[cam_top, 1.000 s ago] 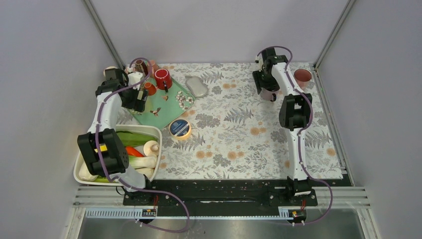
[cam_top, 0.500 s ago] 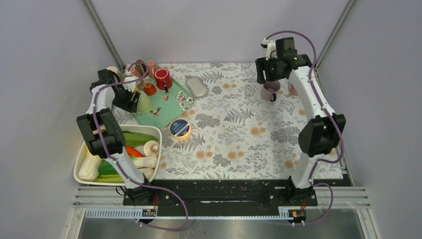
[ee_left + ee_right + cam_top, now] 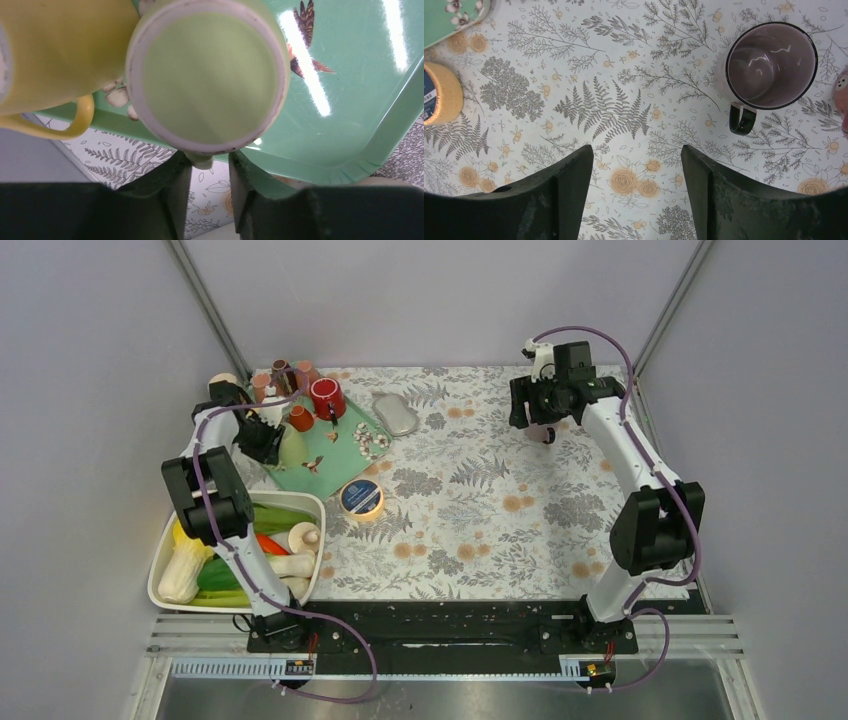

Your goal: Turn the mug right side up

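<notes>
A pale green mug point(image 3: 207, 82) stands upside down, base up, on the green tray point(image 3: 350, 100) at the far left of the table; the top view shows the mug point(image 3: 291, 447) next to my left gripper point(image 3: 262, 440). The left gripper point(image 3: 210, 157) has its jaws drawn narrow around the mug's handle point(image 3: 200, 160). One finger touches the handle and a small gap shows at the other. My right gripper point(image 3: 636, 150) hangs open and empty above the tablecloth, near an upright purple mug point(image 3: 771, 65).
A yellow mug point(image 3: 60, 50) lies against the green mug. A red mug point(image 3: 327, 397) and small cups crowd the tray's back. A tape roll point(image 3: 361, 498), a grey dish point(image 3: 396, 413) and a white bin point(image 3: 318, 508) of vegetables sit nearby.
The left gripper's jaws have narrowed from wide open around the green mug's handle. The right arm has risen off the purple mug and now hovers over it.
</notes>
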Tool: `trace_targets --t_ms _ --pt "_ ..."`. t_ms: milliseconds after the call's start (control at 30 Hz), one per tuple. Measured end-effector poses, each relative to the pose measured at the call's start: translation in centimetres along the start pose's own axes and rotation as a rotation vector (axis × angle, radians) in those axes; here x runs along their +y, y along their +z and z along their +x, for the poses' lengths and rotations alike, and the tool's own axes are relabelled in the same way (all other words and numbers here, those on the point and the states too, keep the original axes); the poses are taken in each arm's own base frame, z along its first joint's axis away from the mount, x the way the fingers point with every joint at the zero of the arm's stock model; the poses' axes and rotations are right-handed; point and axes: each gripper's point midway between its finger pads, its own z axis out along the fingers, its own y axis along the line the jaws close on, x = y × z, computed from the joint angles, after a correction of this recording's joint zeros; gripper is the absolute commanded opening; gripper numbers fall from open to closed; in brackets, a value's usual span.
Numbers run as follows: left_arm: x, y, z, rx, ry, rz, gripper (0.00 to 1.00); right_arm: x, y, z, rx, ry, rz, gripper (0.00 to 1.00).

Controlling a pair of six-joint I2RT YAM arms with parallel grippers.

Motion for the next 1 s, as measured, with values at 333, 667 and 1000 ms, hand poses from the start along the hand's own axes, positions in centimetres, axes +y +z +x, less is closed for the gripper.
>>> trace_targets --t_ms 333,667,1000 --pt "-1.4 0.5 -1.1 -0.014 -0.003 0.025 0.0 1.2 -2.0 -1.1 -0.082 -0.004 -0.011 0.73" --pt "-4.9 -6.8 -5.8 -0.235 -0.18 0.034 0.0 15.1 -4.4 -0.8 -0.241 -0.086 -0.326 0.8" --pt "-18.2 -15.2 -13.6 -0.523 -0.086 0.386 0.0 27.7 -5.5 -4.2 -0.448 0.077 -0.863 0.85"
